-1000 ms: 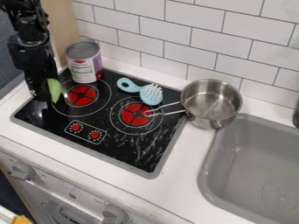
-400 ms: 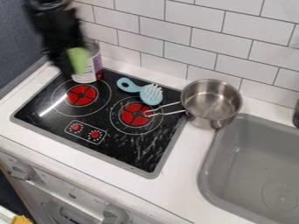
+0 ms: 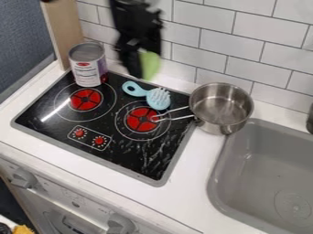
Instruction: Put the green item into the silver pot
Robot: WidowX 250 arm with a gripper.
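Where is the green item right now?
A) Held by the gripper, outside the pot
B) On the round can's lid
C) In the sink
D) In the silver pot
A: the green item hangs at the gripper, off to one side of the silver pot.

Bright light, white glare on cooktop (image 3: 133, 157), blurred hand (image 3: 138, 73)

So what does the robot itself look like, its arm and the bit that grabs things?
The arm is black, built of chunky, angular sections with an uneven, knobbly outline rather than a smooth tube. The gripper at its lower end is black too, and narrower than the part above. I can't make out any cables or markings on either.
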